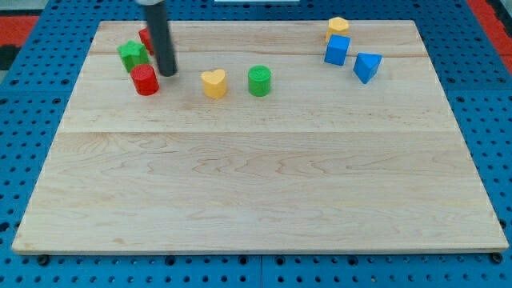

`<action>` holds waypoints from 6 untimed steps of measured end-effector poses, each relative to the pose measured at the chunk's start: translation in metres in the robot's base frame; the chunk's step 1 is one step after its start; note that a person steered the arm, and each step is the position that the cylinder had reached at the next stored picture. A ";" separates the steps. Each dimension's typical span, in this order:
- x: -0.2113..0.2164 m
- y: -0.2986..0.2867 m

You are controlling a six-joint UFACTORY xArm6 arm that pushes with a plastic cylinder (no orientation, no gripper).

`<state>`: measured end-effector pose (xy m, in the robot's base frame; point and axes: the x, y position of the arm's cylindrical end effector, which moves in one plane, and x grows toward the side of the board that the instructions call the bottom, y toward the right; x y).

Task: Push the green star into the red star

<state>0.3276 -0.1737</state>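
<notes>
The green star [132,54] sits near the board's top left corner. The red star [146,37] lies just above and to its right, mostly hidden behind the dark rod. My tip [167,73] rests on the board just right of the green star and just right of the red cylinder [146,81], close to both. The green star and the red star look close together; whether they touch is hidden by the rod.
A yellow heart [214,82] and a green cylinder [259,81] lie in the upper middle. At the top right are a yellow block [338,26], a blue cube [337,50] and a blue triangular block [366,66]. The wooden board [256,184] lies on blue pegboard.
</notes>
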 end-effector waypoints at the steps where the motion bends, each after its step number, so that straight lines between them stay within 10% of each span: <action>1: 0.001 -0.039; 4: -0.045 -0.019; 6: 0.038 -0.016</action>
